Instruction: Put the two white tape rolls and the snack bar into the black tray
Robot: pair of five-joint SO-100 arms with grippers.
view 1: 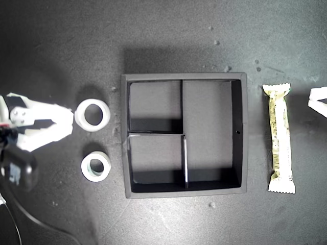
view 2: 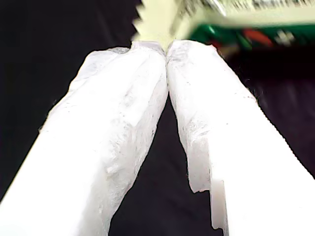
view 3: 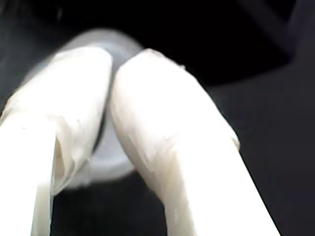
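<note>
Your second claw (view 1: 65,124) sits pinched empty beside the wider tape roll (view 1: 92,115); spread it before straddling the rim

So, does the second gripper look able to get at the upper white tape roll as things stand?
Probably yes. My second gripper sits just beside the upper tape roll at the exterior view's left, with bare mat and nothing between them. Its jaws look closed, so they would need opening first.

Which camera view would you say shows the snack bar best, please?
The exterior view: the whole snack bar lies flat outside the black tray. The first wrist view catches only one blurred crimped end; the second wrist view shows none.
</note>
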